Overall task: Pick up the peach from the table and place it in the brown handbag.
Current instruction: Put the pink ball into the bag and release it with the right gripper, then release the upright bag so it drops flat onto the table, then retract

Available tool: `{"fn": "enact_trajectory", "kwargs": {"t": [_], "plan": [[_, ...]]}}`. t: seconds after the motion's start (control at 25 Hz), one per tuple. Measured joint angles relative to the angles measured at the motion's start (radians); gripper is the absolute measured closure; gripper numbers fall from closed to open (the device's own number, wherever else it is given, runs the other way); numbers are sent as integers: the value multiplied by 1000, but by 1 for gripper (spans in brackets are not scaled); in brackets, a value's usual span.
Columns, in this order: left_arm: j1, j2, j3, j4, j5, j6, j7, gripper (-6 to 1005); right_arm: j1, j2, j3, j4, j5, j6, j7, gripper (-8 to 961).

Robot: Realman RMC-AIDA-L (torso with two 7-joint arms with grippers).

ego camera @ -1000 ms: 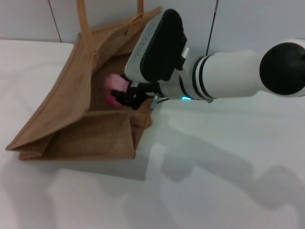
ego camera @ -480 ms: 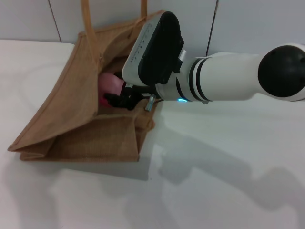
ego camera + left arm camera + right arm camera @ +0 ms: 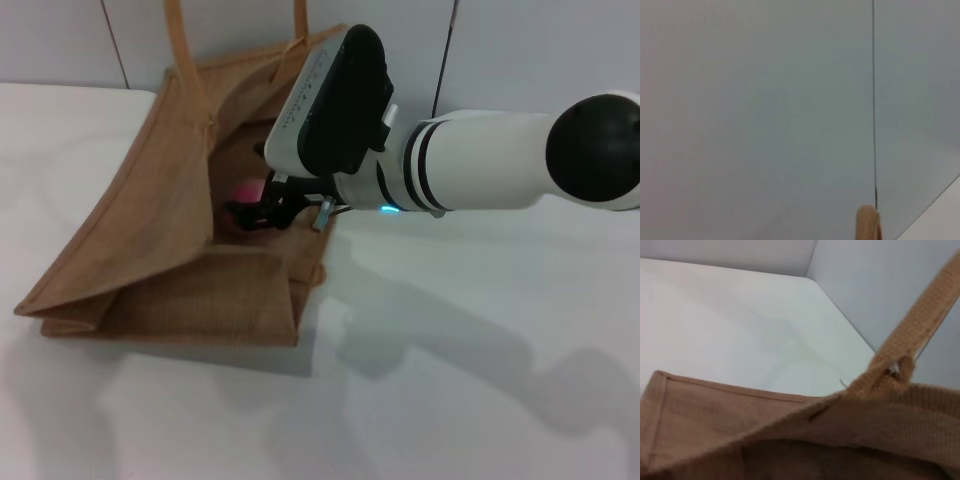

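Right gripper (image 3: pixel 262 208) reaches inside the brown handbag's (image 3: pixel 150 230) mouth, already opening its fingertips to let go of the peach (image 3: pixel 247 190).

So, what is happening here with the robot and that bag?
The right gripper has reached into the open mouth of the large tan-brown woven jute handbag, which lies slumped on the plain white table. A small pink peach shows just inside the bag, right at the dark fingers; they are opening to let it go. The left arm is out of the head view, and its wrist camera shows mostly a wall.
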Motion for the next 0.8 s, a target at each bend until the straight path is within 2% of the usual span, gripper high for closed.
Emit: {"fn": "enact_trajectory", "kwargs": {"t": [0.12,0.32,0.52,0.68,0.8], "plan": [[14,2,-6,0,3,2,2,859,0,-5,11,17,-8,0,1,145],[33,5,-8,-1,27,5,15,859,-8,-13,124,50,-85,38,19,150],[34,2,3,-10,69,6,32,858,-14,-15,281,45,-361,110,163,151],[28,0,23,-60,94,17,33,858,-19,-15,380,9,-588,176,295,151],[24,0,24,-111,97,41,31,623,-46,-16,401,-42,-706,184,372,151]]}}
